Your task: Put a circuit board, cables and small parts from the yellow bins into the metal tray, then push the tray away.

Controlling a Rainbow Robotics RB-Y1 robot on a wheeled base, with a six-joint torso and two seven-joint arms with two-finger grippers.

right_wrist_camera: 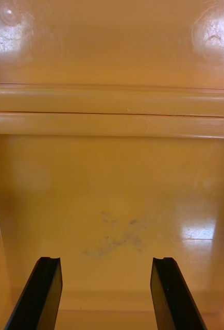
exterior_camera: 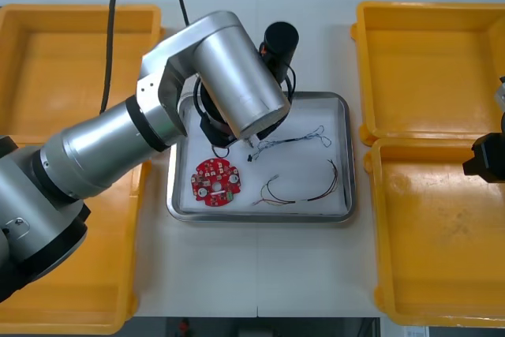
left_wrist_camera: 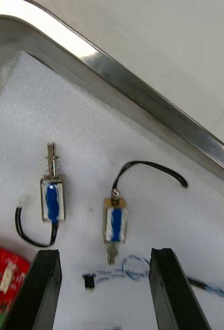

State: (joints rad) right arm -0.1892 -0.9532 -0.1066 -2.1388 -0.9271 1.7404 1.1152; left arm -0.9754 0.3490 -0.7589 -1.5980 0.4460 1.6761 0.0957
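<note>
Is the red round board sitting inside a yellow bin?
No, the red circuit board lies flat inside the metal tray.

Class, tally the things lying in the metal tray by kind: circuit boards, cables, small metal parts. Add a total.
Red circuit boards: 1
Cables: 2, a twisted blue and white cable and a red and yellow cable
Small metal parts: 2
Total: 5

Nothing readable here, no text, labels, brands or numbers. Just tiny white markings on the red circuit board [exterior_camera: 215,182], way too small to make out. Same blank story on the yellow bins [exterior_camera: 430,69] and metal tray [exterior_camera: 347,163].
</note>
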